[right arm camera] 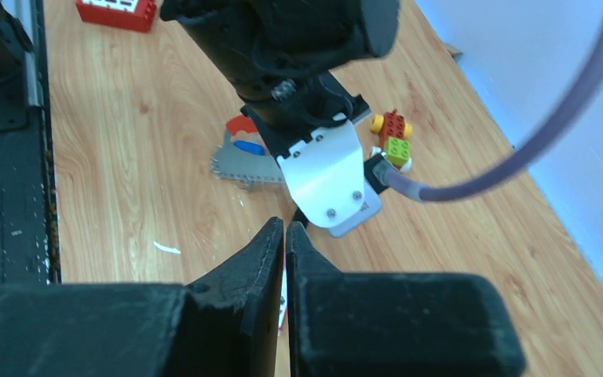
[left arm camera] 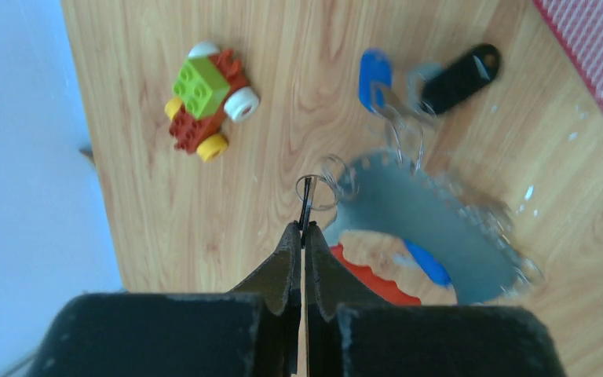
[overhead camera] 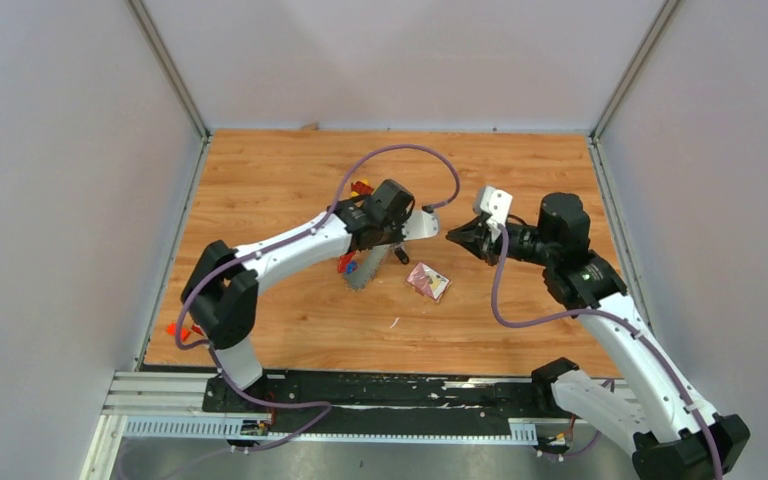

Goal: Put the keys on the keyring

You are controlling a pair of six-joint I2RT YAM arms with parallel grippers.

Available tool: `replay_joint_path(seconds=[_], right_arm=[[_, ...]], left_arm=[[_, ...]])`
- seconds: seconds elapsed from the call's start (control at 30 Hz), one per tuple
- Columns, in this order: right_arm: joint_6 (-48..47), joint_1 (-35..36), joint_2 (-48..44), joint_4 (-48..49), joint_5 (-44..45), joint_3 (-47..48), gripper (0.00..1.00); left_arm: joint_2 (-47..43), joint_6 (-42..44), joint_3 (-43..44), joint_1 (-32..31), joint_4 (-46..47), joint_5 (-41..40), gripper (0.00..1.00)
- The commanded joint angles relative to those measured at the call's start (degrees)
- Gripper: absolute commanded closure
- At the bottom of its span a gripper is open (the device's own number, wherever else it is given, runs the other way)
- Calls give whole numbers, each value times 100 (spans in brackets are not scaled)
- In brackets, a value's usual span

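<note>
My left gripper (left arm camera: 304, 228) is shut on the thin metal ring of the keyring (left arm camera: 318, 188), held edge-on just above the table. A grey toy saw with a red handle lies below the fingers. A blue-headed key (left arm camera: 374, 78) and a black-headed key (left arm camera: 459, 77) lie on the wood just beyond, and something blue (left arm camera: 428, 263) shows at the saw's handle. My right gripper (overhead camera: 457, 237) is shut, with nothing seen between its fingers (right arm camera: 271, 243). It hovers just right of the left wrist, pointing at it.
A red-yellow-green toy car (left arm camera: 204, 98) sits behind the keys. A pink foil packet (overhead camera: 428, 281) lies below and between the grippers. A red brick (overhead camera: 185, 328) rests at the table's left edge. The left arm's white camera plate (right arm camera: 326, 173) is close in front of the right fingertips.
</note>
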Motion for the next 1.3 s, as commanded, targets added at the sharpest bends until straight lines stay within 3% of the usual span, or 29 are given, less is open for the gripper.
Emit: replay_joint_path(seconds=[0.0,0.27,0.67,0.8,0.93,1.13,1.27], right_arm=[[-935,-41,-384,-1016,352,102,94],[-1661,-40,-867,-1795,243,-110,93],[-1729,-37,-973,-1880,14,-343,92],[-1719,-36,-982,-1848,5,-369,92],[-1711,-35,-988,-1840,-18,-380,92],[-1726,-38,-1079,-1873,-111,-391,92],[-1709,-36,-1139,-1891,-201,-343,90]], left_arm=[[509,85,875,-109,72,-55,100],[1653,920,1626,-370,246,-30,100],[2634,2023,2009,-726,961,-562,88],[2743,2335,2005,-880,1255,-813,76],[2880,2482,1962,-979,1745,-1135,53],[2881,2597,1768,-963,2451,-1846,37],[2520,2451,1450,-798,2716,-1994,22]])
